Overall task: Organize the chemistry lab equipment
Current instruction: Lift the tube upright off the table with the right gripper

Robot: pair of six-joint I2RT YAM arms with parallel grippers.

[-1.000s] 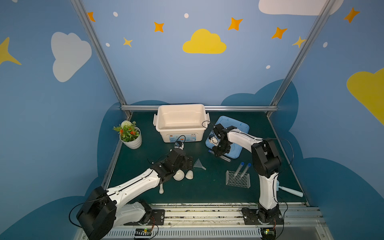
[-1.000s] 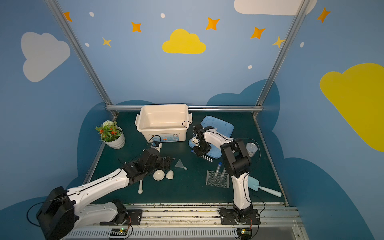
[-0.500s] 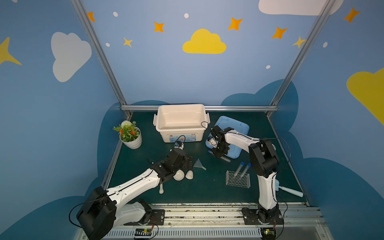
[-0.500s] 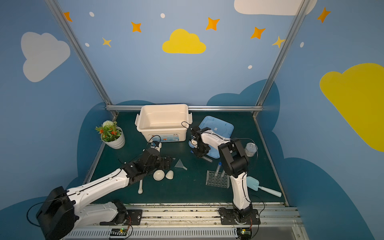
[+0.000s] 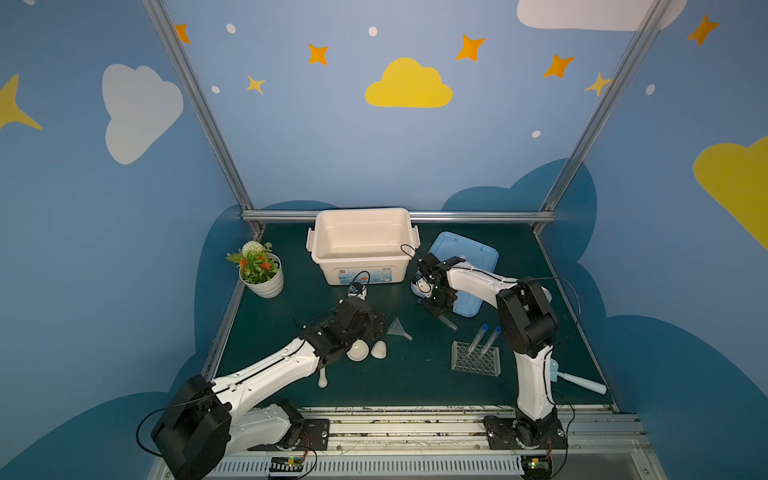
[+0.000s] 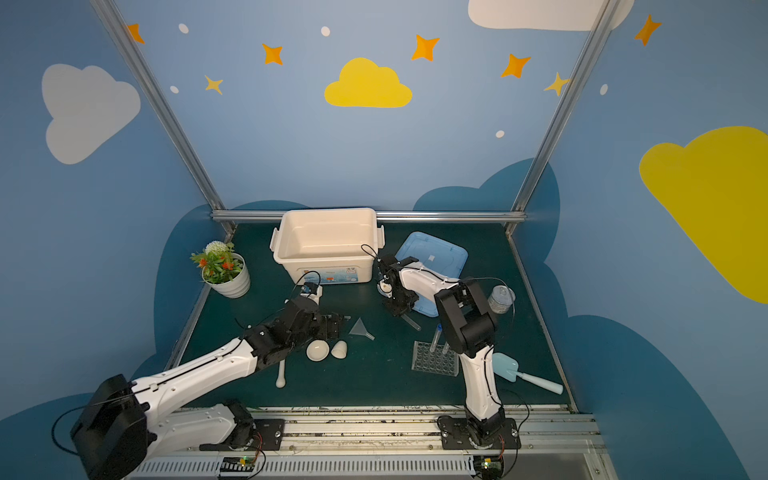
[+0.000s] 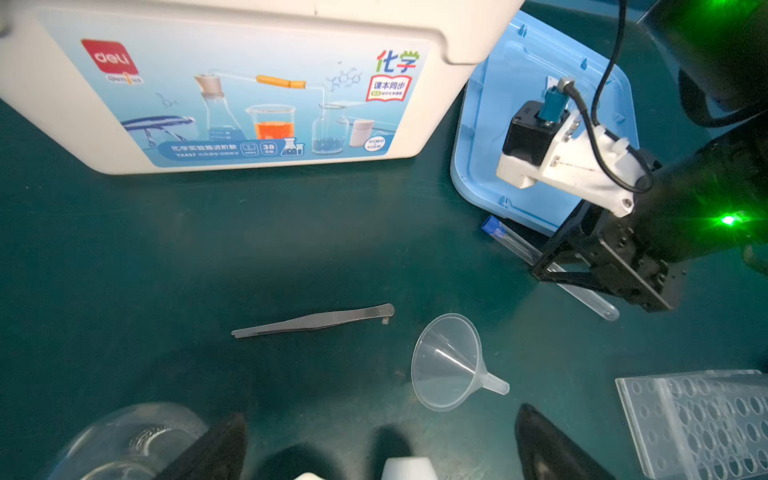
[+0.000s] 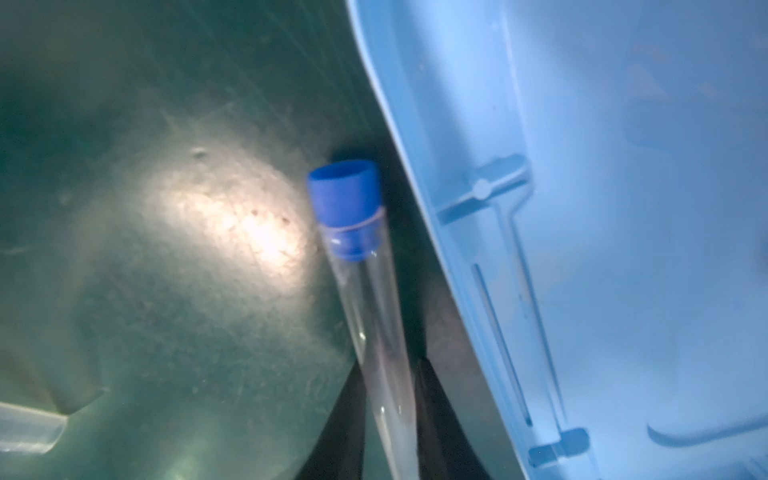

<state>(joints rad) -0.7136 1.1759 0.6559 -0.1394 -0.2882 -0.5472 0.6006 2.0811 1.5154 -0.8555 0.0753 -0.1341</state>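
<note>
A clear blue-capped test tube [image 8: 365, 299] lies on the green mat against the blue lid's edge. My right gripper [image 8: 388, 390] is low over it and closing on its clear body, one finger on each side; both top views show this gripper [image 5: 438, 309] [image 6: 399, 309] with the tube's end [image 5: 449, 322] sticking out. My left gripper [image 7: 380, 413] hangs open and holds nothing, above the white cup [image 5: 379, 350] and bowl [image 5: 358, 350]. The funnel [image 7: 449, 361] and tweezers [image 7: 311, 321] lie just ahead of it. Two tubes stand in the clear rack [image 5: 476, 357]. The pestle [image 5: 322, 378] lies by the left arm.
A white bin [image 5: 361, 212] stands open at the back, with the blue lid [image 5: 469, 257] to its right. A potted plant [image 5: 259, 270] sits at the far left. A small clear container [image 6: 500, 298] stands behind the right arm. A pale blue scoop [image 6: 528, 374] lies front right.
My right gripper has shifted slightly left along the lid's edge and its jaws have narrowed onto the test tube. The left arm has not moved.
</note>
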